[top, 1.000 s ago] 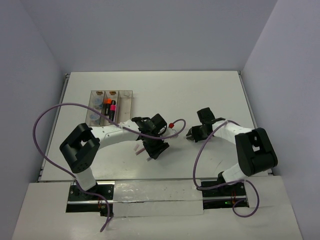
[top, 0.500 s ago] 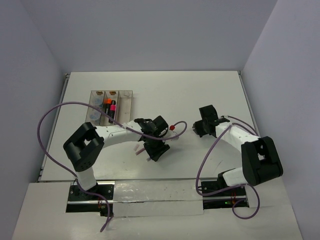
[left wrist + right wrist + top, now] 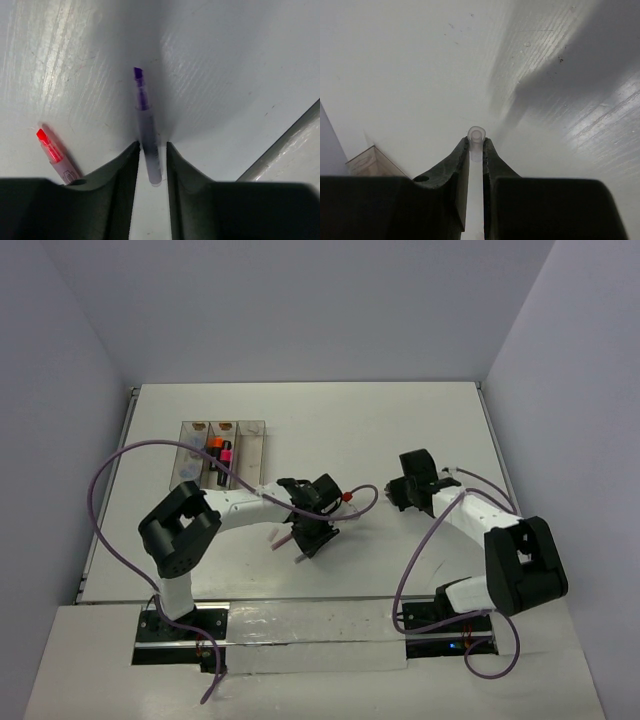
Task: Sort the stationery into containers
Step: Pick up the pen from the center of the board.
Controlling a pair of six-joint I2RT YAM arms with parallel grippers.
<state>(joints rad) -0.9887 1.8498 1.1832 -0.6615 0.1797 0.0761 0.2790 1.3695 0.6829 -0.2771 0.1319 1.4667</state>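
While right gripper (image 3: pixel 476 146) pinches pen (image 3: pixel 477 134), left gripper (image 3: pixel 152 146) flanks purple highlighter (image 3: pixel 144 117).

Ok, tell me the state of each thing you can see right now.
purple highlighter: uncapped.
red-tipped marker: uncapped.
pale tube: gripped.
left gripper: open, either side of the purple highlighter.
right gripper: shut on the pale tube.
clear tray: two highlighters in middle compartment.
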